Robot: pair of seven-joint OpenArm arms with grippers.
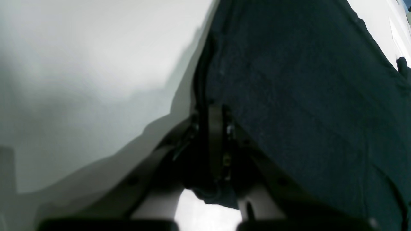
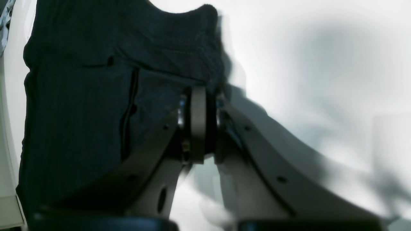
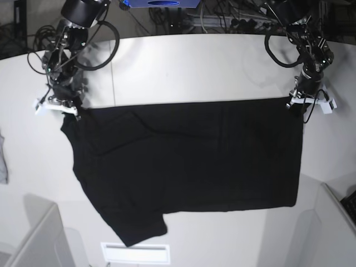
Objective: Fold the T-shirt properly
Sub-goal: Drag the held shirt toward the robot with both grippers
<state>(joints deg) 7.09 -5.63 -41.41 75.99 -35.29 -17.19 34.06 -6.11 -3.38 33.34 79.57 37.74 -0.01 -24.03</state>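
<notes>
Both grippers, left gripper (image 3: 301, 102) and right gripper (image 3: 68, 103), pinch far-edge corners of large black cloth T-shirt (image 3: 189, 161) (grasp step); next, lift evenly and fold

arms: black, looped black cables | left end effector (image 3: 309, 102): white | right end effector (image 3: 55, 105): white

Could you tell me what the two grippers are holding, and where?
Both hold the T-shirt: left gripper and right gripper pinch its two far corners.

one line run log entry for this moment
stage: grasp far edge | left gripper: shut on T-shirt corner | right gripper: shut on opposite corner | shirt: flat on table, plain side up, folded in half lengthwise
</notes>
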